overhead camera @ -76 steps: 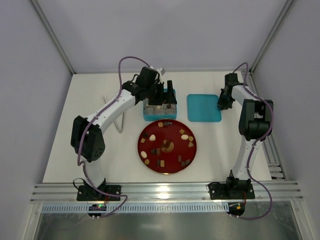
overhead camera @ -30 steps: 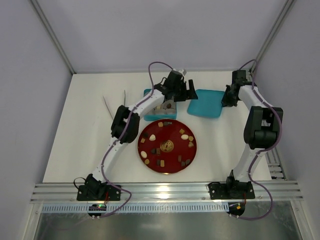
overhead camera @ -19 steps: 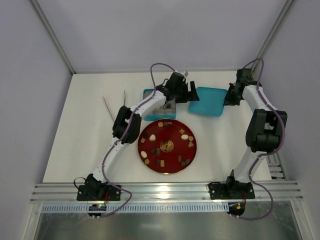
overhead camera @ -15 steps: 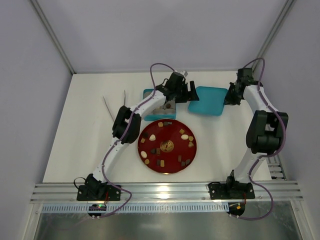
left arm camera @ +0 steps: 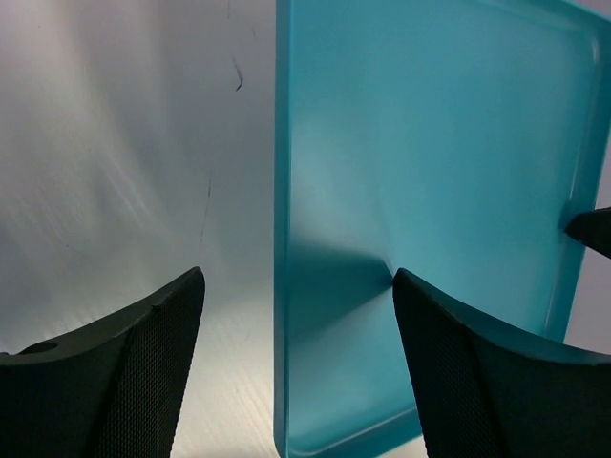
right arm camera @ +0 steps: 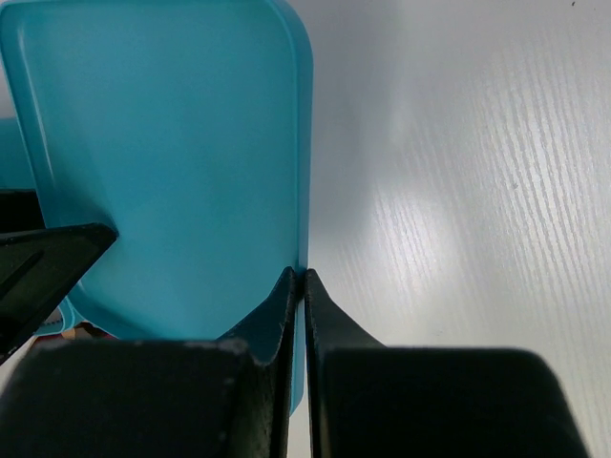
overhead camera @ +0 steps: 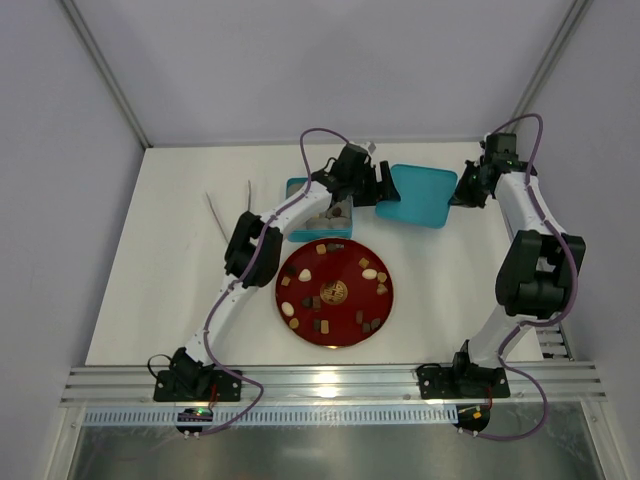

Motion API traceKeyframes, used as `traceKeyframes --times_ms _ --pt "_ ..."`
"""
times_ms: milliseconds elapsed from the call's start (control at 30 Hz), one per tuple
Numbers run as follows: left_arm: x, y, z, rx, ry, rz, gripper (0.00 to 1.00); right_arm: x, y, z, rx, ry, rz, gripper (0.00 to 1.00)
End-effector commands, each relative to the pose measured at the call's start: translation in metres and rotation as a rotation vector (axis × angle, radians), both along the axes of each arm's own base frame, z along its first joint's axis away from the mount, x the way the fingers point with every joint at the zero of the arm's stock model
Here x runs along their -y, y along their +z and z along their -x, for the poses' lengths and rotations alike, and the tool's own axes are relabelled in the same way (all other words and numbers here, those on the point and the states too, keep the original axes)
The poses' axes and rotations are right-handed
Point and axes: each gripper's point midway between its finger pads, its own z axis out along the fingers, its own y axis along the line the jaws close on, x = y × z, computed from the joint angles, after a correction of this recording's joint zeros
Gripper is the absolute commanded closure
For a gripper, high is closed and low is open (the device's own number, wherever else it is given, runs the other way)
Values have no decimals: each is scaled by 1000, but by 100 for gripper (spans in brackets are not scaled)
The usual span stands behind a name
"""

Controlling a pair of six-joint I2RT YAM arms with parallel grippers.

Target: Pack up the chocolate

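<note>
The chocolate (overhead camera: 320, 300), several small brown, tan and cream pieces, lies on a red plate (overhead camera: 345, 268) around a flat gold emblem (overhead camera: 332, 292). A teal box (overhead camera: 297, 232) behind the plate holds a few pieces. My right gripper (overhead camera: 462, 195) is shut on the right edge of the teal lid (overhead camera: 420, 195), seen in the right wrist view (right arm camera: 298, 277) pinching the lid (right arm camera: 172, 143). My left gripper (overhead camera: 383, 185) is open, its fingers (left arm camera: 124, 372) straddling the lid's left edge (left arm camera: 430, 172) without touching; the gripper (left arm camera: 296, 277) holds nothing.
A pair of thin white tongs lies on the table left of the box. The cage's walls and posts close in the back and sides. The plate sits between both arms' bases.
My left gripper has left the box and swung right to the lid's left edge. My right gripper has carried the lid's right edge back and right, tilting the lid.
</note>
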Motion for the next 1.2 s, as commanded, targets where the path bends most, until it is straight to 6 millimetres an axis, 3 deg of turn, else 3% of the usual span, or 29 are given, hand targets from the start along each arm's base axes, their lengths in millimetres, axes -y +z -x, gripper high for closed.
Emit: traceKeyframes --times_ms 0,233,433,667,833,1000,1033,1100,1167 --pt "11 63 1 68 -25 128 22 -9 34 -3 99 25 -43 96" --pt "12 92 6 69 -48 221 33 -15 39 -1 116 44 -71 96" --pt "11 118 21 42 -87 313 49 -19 40 1 129 62 -84 96" --pt "3 135 36 9 -115 367 64 -26 45 5 165 83 -84 96" --pt "-11 147 43 -40 -103 399 74 -44 53 8 192 128 -58 96" --pt "-30 149 52 -96 -89 403 93 -64 73 10 243 164 -5 96" --pt "-34 158 55 -91 -88 409 97 -65 75 10 246 165 7 96" --pt "-43 156 58 -108 -72 399 100 -81 80 12 259 196 33 96" --pt "-50 172 64 -100 -74 414 100 -90 83 14 270 211 55 95"
